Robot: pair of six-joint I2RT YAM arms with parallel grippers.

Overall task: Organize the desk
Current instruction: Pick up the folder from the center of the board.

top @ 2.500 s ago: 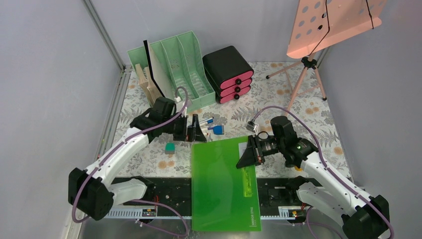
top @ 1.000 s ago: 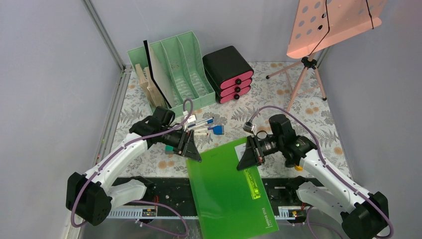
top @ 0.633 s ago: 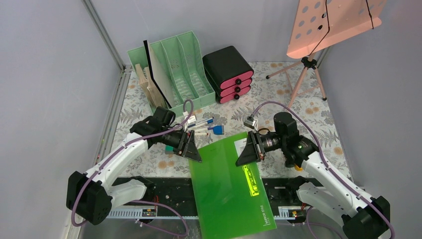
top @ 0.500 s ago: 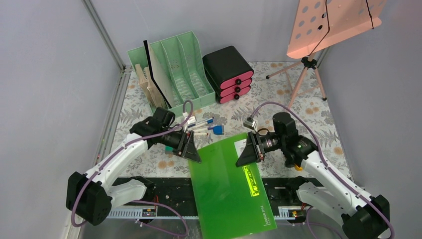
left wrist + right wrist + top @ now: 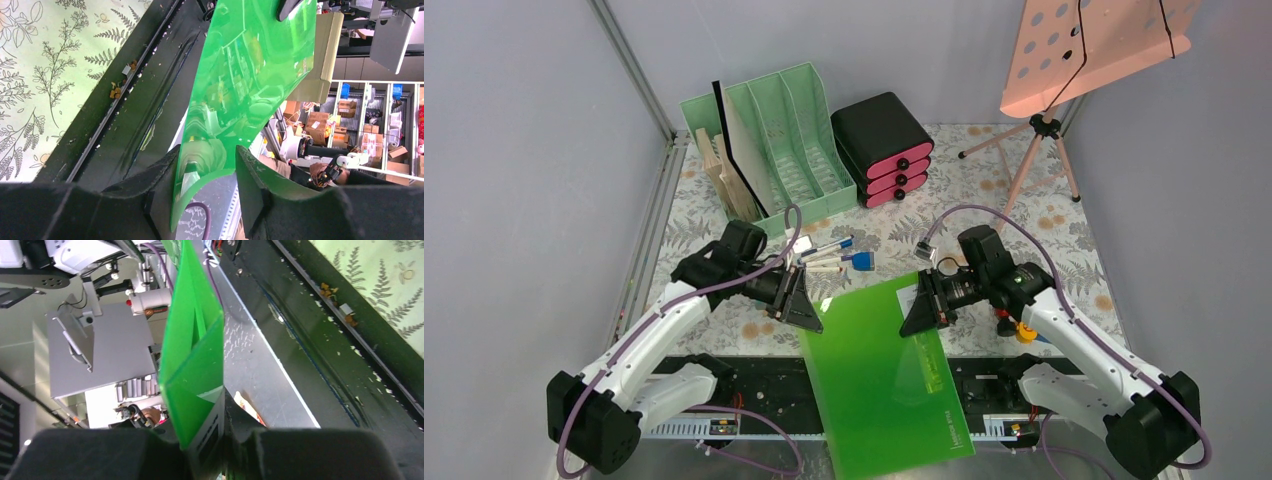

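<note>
On the left, my left pincer (image 5: 802,303) has its two fingers (image 5: 252,187) on either side of the far left corner of the green folder (image 5: 879,380). The sheet passes between them, but I cannot tell if they already press on it or only stand around it. I think this pincer is there to take the folder over from the right pincer. Just beyond this pincer lie some pens (image 5: 834,255), and further beyond it stands the file rack (image 5: 789,130), which I judge to be where the folder belongs.

The folder is tilted between the two pincers, and its near end hangs out past the black rail (image 5: 754,372).

On the right, my right pincer (image 5: 917,308) is closed tight on the far right edge of the folder and carries it.

The desk (image 5: 984,200) lies under both pincers and spreads away beyond them to the drawer box (image 5: 884,145).
</note>
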